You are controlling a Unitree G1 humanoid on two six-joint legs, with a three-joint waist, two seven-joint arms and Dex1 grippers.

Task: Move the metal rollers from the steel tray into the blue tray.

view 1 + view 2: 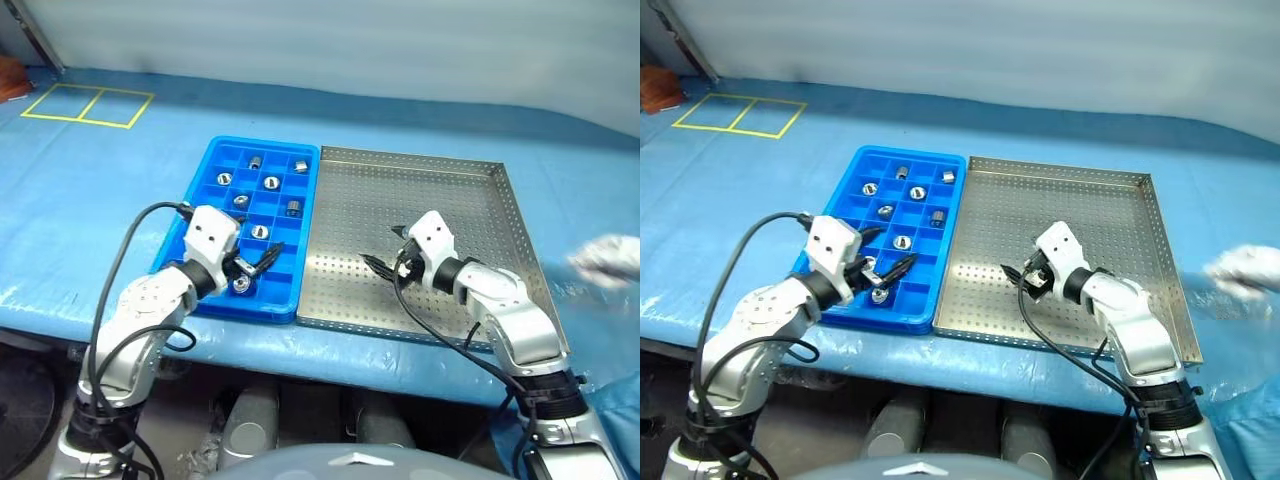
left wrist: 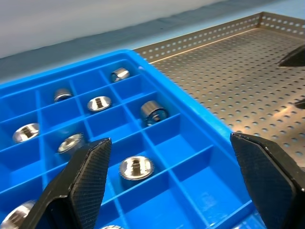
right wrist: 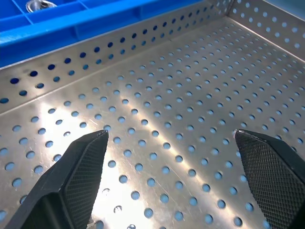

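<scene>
Several metal rollers (image 1: 272,183) lie in separate compartments of the blue tray (image 1: 205,180), one of them near its front edge (image 1: 241,285). The steel tray (image 1: 480,200) sits directly to the right of the blue tray, rim against rim. My left gripper (image 1: 258,262) hovers open over the front compartments of the blue tray, nothing between its fingers (image 2: 81,181); the left wrist view has a roller (image 2: 136,167) just ahead of it. My right gripper (image 1: 383,248) stands open low over the steel tray's perforated floor (image 3: 157,105), holding nothing.
Both trays rest on a blue-covered table (image 1: 120,170). A person's blurred, white-gloved hand reaches in over the table to the right of the steel tray. A yellow taped rectangle (image 1: 88,104) marks the far left. Cables loop from both wrists.
</scene>
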